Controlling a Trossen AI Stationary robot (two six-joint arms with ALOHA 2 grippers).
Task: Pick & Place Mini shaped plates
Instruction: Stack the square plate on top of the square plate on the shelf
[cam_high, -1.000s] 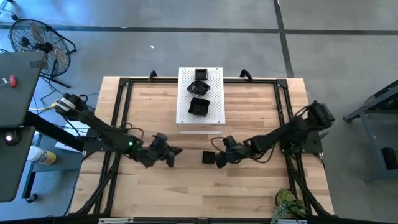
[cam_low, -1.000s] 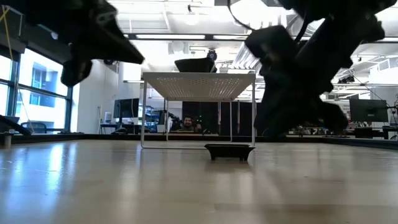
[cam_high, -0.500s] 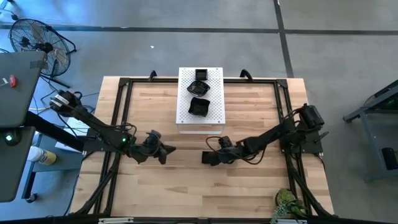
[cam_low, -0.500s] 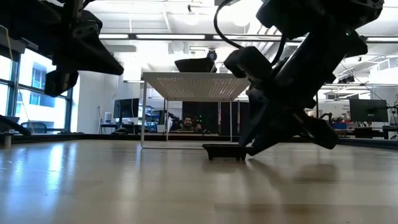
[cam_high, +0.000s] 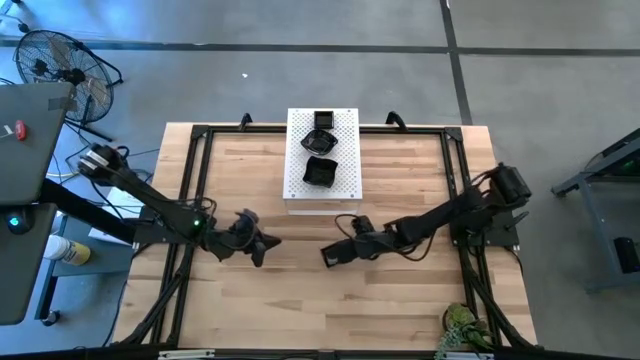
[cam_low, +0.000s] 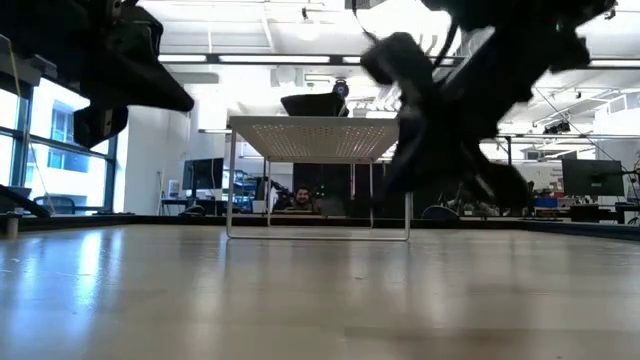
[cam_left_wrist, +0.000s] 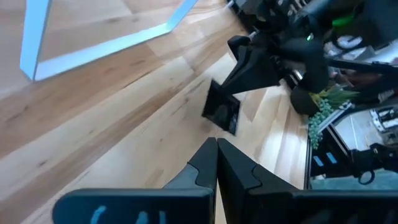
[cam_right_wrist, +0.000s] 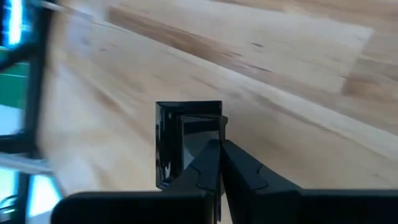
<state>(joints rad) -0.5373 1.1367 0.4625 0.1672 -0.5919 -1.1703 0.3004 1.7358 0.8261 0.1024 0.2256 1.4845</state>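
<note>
On the table: a light wooden plank table (cam_high: 300, 300) framed by black rails, both dark arms reaching inward over its middle.
White board: a large white perforated rectangular board (cam_high: 345, 178) stands on thin white legs at the table's far middle edge; the low view shows it raised like a small shelf (cam_low: 318, 135).
Plates on board: three small glossy black dishes (cam_high: 321, 172), one behind the other, sit on the board's top.
Right gripper: the right gripper (cam_high: 335, 253) is near the table's middle, in front of the board, its fingers pinching the rim of a small glossy black square plate (cam_right_wrist: 186, 134).
Held plate: the square plate shows tilted and clear of the wood in the left wrist view (cam_left_wrist: 222, 111).
Left gripper: the left gripper (cam_high: 262, 244) hangs left of centre, well apart from the plate, fingers pressed together on nothing (cam_left_wrist: 216, 163).
</note>
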